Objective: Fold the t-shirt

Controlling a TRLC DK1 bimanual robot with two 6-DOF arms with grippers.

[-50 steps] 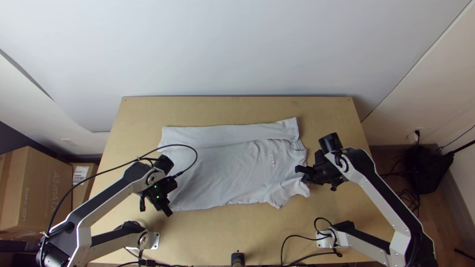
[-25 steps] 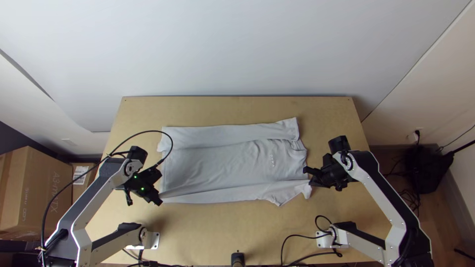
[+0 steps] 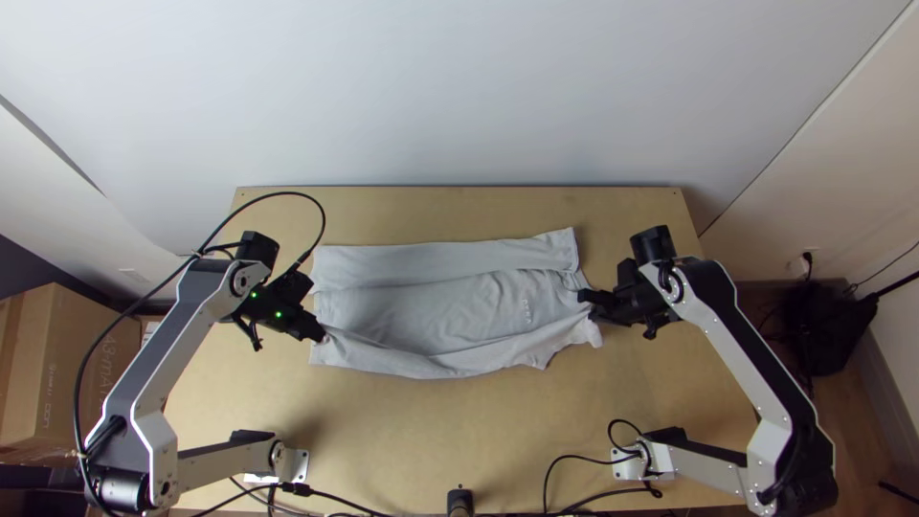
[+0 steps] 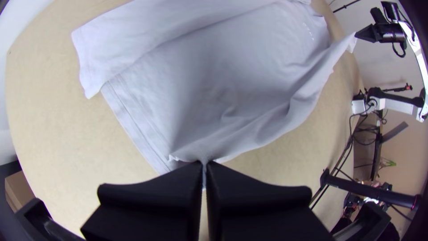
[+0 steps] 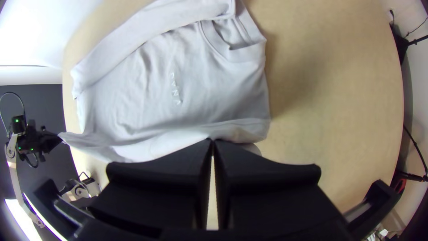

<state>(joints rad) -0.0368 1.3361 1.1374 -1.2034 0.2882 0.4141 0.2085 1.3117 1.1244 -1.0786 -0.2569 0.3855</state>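
The light grey t-shirt [image 3: 431, 302] lies lengthwise across the table, its far side folded over in a long strip and its near side lifted and turned partly over the body. My left gripper [image 3: 321, 337] is shut on the near corner at the hem end; in the left wrist view the left gripper [image 4: 204, 166] pinches bunched cloth. At the collar end, my right gripper [image 3: 582, 297] is shut on the near side by the shoulder; in the right wrist view the right gripper [image 5: 213, 143] has a fold of the shirt [image 5: 147, 89] between its tips. Small lettering shows on the chest.
Bare wooden table [image 3: 440, 431] lies in front of the shirt, with more wood behind it. A small black device [image 3: 460, 500] stands at the near edge, cables beside it. Cardboard boxes [image 3: 57, 373] stand off the table's left side.
Both grippers have moved up the picture, the left also leftward since the first frame. The shirt's near side has risen with them and folded inward, where it lay flat before.
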